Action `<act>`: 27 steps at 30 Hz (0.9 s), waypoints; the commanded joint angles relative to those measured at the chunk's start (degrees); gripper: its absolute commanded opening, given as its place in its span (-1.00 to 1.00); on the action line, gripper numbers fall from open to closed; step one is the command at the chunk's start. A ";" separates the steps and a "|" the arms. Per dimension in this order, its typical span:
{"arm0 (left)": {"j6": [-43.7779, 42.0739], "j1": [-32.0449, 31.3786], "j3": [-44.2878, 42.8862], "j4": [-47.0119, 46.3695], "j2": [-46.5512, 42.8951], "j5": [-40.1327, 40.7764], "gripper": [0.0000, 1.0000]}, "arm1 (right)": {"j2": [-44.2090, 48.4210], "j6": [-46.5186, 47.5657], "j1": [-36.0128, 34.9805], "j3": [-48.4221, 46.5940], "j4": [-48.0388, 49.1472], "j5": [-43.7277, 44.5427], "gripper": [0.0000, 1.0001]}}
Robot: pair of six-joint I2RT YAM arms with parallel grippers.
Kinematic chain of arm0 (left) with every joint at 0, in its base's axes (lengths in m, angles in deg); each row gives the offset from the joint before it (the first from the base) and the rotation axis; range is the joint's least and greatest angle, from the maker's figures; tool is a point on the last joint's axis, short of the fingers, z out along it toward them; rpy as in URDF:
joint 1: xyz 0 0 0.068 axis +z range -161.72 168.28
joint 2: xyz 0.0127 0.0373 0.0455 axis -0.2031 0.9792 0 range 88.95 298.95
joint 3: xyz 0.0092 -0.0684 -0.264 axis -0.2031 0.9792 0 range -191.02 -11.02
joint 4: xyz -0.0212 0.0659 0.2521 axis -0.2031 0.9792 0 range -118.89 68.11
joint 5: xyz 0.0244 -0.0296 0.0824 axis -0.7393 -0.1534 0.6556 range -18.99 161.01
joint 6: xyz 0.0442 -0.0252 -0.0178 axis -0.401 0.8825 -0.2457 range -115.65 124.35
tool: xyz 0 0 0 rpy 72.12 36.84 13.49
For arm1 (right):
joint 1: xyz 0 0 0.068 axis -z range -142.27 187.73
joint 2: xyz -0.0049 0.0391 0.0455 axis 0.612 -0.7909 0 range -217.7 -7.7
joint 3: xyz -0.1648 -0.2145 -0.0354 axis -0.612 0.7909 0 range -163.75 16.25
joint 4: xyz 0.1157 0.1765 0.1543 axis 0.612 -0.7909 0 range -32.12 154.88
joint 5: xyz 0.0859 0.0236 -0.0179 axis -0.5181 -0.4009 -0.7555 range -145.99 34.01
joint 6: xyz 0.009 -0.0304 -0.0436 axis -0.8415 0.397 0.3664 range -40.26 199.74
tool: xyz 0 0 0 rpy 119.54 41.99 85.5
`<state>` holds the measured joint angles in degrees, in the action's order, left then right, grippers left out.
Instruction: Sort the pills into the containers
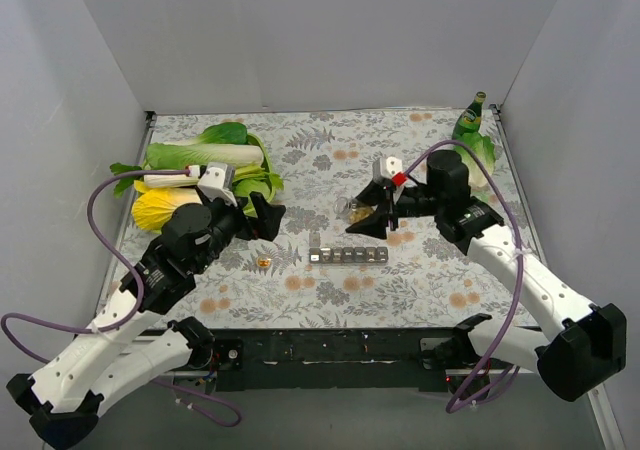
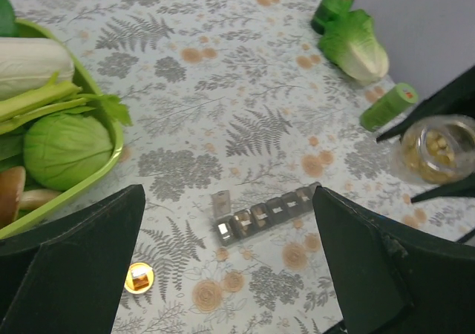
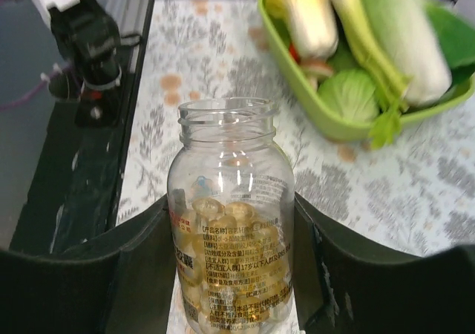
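Observation:
The containers [image 1: 348, 256] are a silvery strip of small compartments lying mid-table; in the left wrist view [image 2: 263, 214] its left-end lid stands open and some cells hold tan pills. My right gripper [image 1: 368, 208] is shut on a clear open pill bottle [image 3: 230, 223] about half full of yellow softgels, held tilted just behind the strip's middle; the bottle also shows in the left wrist view [image 2: 438, 150]. My left gripper [image 1: 272, 220] is open and empty, above the table left of the strip, its dark fingers [image 2: 74, 260] wide apart. A small yellow disc [image 2: 139, 278] with an amber piece on it lies near the left finger.
A green tray [image 1: 262, 155] of vegetables fills the back left. A green bottle [image 1: 470, 118] and a cabbage [image 2: 356, 48] stand at the back right. A small green cylinder [image 2: 388, 106] lies near the cabbage. The right arm's base [image 3: 89, 44] is at the table's near edge.

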<state>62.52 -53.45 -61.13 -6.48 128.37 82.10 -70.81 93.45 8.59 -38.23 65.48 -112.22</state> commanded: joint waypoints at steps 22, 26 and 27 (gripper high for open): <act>-9.66 3.15 17.85 -7.12 -2.59 21.17 0.96 | -20.47 30.32 -10.13 -1.33 -22.40 25.46 -0.61; -6.94 3.15 16.01 -5.81 -3.03 17.92 0.96 | -21.70 28.83 -11.28 -2.03 -21.70 27.13 -0.62; -4.41 3.15 15.66 -5.54 -3.21 16.95 0.96 | -22.40 28.48 -11.54 -2.30 -21.43 28.01 -0.61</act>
<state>54.50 -50.70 -43.76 -11.52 125.96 101.44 -92.12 122.17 -1.80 -37.31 43.78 -86.78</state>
